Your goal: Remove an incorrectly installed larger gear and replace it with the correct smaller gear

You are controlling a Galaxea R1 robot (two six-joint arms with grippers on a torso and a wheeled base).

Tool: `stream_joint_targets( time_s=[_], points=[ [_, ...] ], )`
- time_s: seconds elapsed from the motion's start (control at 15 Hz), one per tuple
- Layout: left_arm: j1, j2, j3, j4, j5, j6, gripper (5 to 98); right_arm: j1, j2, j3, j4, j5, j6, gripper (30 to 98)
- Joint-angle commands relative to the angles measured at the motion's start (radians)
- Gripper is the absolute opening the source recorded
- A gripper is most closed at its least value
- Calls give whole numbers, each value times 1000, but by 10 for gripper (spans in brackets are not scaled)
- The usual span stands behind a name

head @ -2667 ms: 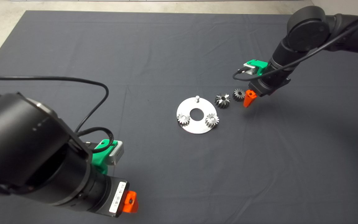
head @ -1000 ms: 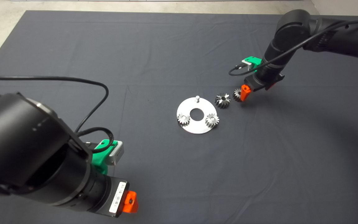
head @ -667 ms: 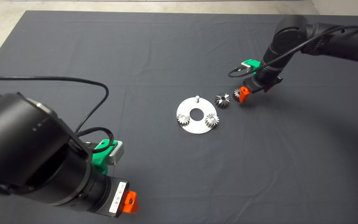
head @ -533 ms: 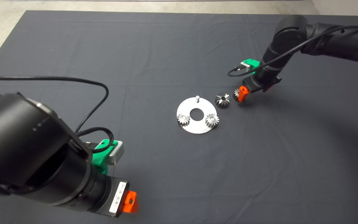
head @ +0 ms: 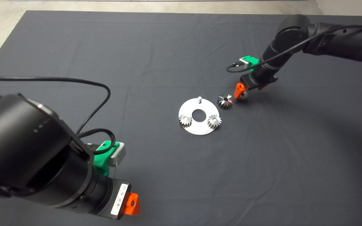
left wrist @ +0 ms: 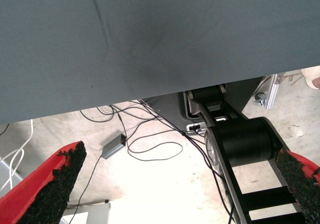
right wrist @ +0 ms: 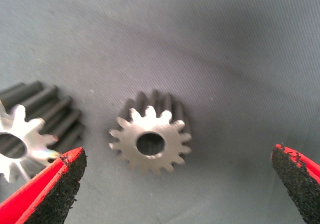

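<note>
The smaller gear [right wrist: 150,143] lies flat on the mat [head: 168,47] of the desk, just beside the larger gear [head: 224,101], which sits off the round plate [head: 199,127] near its edge. On the plate we see two small gears [head: 185,120] and one bare pin [head: 200,99]. Our right gripper [head: 241,91] hovers over the smaller gear with its fingers spread wide and nothing held; in the wrist view the gear sits between the pads, nearer one finger [right wrist: 50,194]. We judge the main risk is that finger: so close to the larger gear, it could nudge that gear or close off-centre, tipping the smaller one out of the grasp. Our left gripper [head: 132,204] waits at the lower left, wide open and empty.
</note>
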Motion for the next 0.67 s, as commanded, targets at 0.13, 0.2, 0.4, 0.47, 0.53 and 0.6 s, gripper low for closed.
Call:
stream_joint_targets(
  time_s=[0.13,0.2,0.4,0.47,0.53,0.6],
  points=[
    [-18,2,17,-18,3,-5,981,25,32,4,-95,4,-13,977],
    [-18,0,17,-18,3,-4,981,25,29,4,-99,4,-13,977],
    [-18,0,17,-18,3,-5,981,25,30,4,-111,2,-24,977],
    [-18,0,17,-18,3,-5,981,25,30,4,-111,2,-24,977],
    [-18,0,17,-18,3,-5,981,25,30,4,-111,2,-24,977],
    [-18,0,17,-18,3,-5,981,25,28,4,-111,2,-24,977]
  ],
)
